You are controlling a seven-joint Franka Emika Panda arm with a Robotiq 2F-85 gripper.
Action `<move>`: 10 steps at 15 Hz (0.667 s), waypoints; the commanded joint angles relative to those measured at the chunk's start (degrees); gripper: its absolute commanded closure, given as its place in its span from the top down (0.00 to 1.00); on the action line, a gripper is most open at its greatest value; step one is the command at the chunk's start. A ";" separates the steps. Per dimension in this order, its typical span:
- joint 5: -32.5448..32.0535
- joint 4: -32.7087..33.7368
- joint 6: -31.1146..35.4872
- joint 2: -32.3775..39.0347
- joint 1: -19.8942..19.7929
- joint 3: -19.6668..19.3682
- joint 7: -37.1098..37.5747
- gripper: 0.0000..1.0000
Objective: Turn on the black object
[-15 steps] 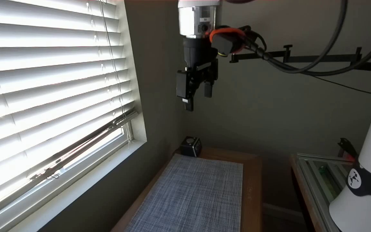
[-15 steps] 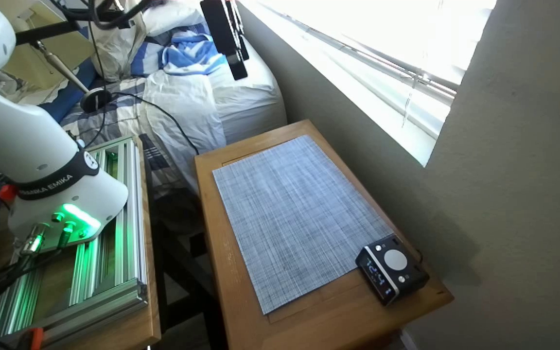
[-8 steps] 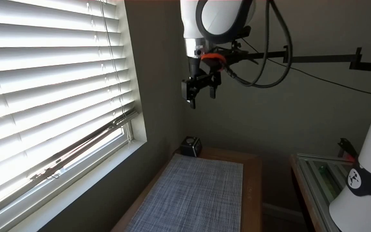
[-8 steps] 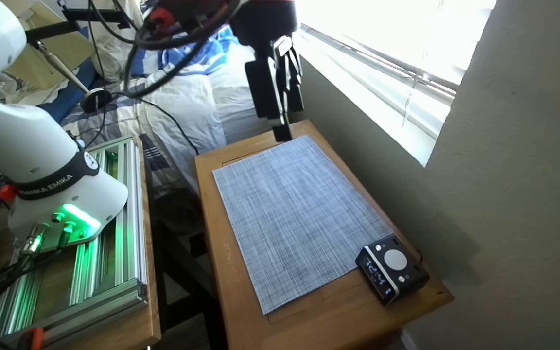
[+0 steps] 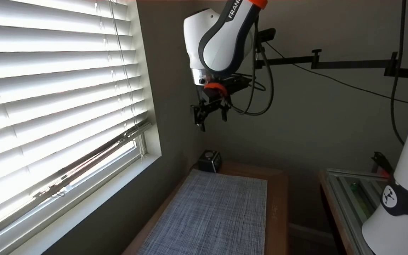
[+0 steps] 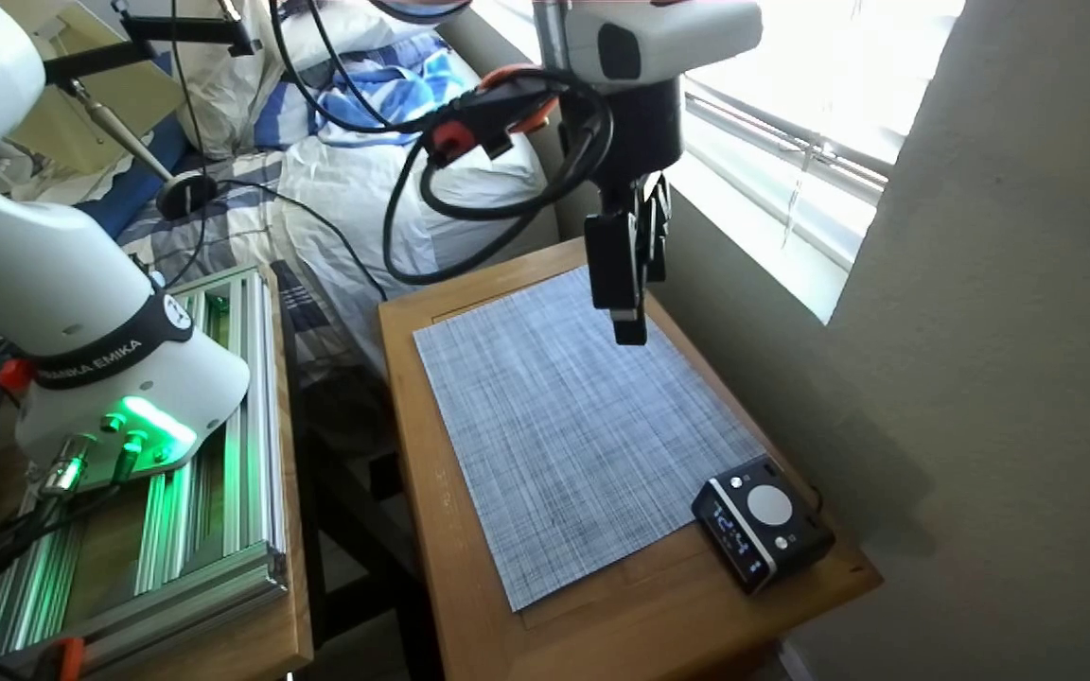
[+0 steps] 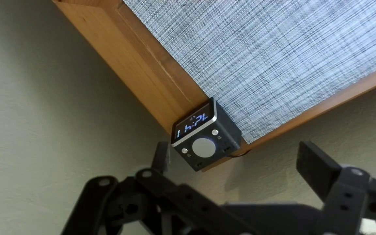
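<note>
The black object is a small squat black clock (image 6: 796,546) with a lit digital display, a large round pale button (image 6: 769,505) and two small silver buttons on top. It stands upright at the table corner by the wall and also shows in an exterior view (image 5: 207,165) and the wrist view (image 7: 224,130). My gripper (image 5: 213,123) is in the air above the table, higher than the clock and apart from it. In the wrist view the gripper (image 7: 234,149) has its fingers (image 7: 318,169) wide apart with nothing between them. It also shows above the mat in an exterior view (image 6: 643,306).
A grey woven mat (image 6: 583,426) lies on the wooden table (image 6: 592,634); the clock touches its corner. A wall and a window with blinds (image 5: 66,71) run along one side. A black boom arm (image 5: 352,64) is behind the robot arm. A bed (image 6: 375,208) stands beyond the table.
The arm has swung further over the table, and the gripper has come lower and closer to the clock. The gripper stays open. The clock has not moved.
</note>
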 commanded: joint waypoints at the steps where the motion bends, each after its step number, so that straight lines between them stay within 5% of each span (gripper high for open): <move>1: 0.38 -0.05 -0.07 -0.35 3.46 -3.41 -0.33 1.00; 10: 9.07 9.15 -1.31 11.79 4.71 -8.07 -0.36 1.00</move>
